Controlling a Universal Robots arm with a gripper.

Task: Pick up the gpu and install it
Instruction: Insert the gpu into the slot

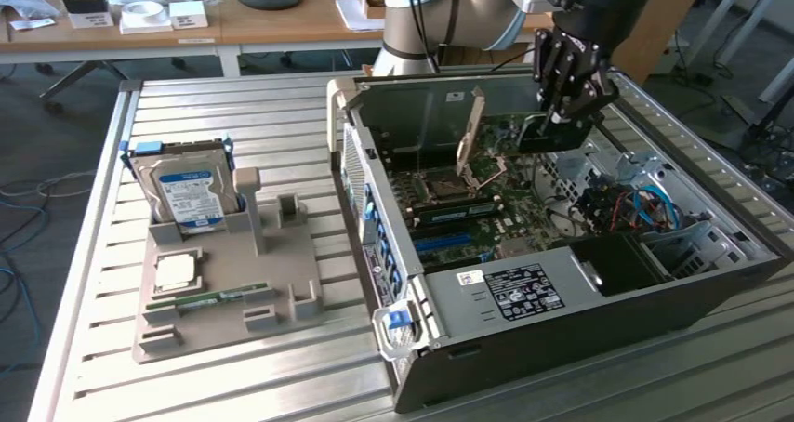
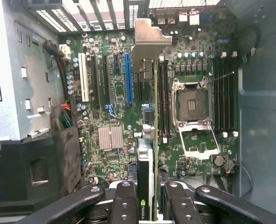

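Thin flat gpu card (image 2: 146, 186), green circuit board on one face and black on the other, pinched edge-on between the jaws.
Its long silver end bracket (image 2: 147, 39) reaches out ahead of the jaws. Below them lies the green motherboard (image 2: 96, 121), inside the open grey metal computer case (image 1: 596, 338) on the slatted bench (image 1: 223, 385).

Case walls (image 1: 596, 338) around open motherboard (image 2: 98, 116)

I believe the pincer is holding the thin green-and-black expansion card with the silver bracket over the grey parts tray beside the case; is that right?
Not quite. The pincer is holding the thin green-and-black expansion card with the silver bracket over the green motherboard inside the open black computer case, not over the grey parts tray, as the exterior view shows.
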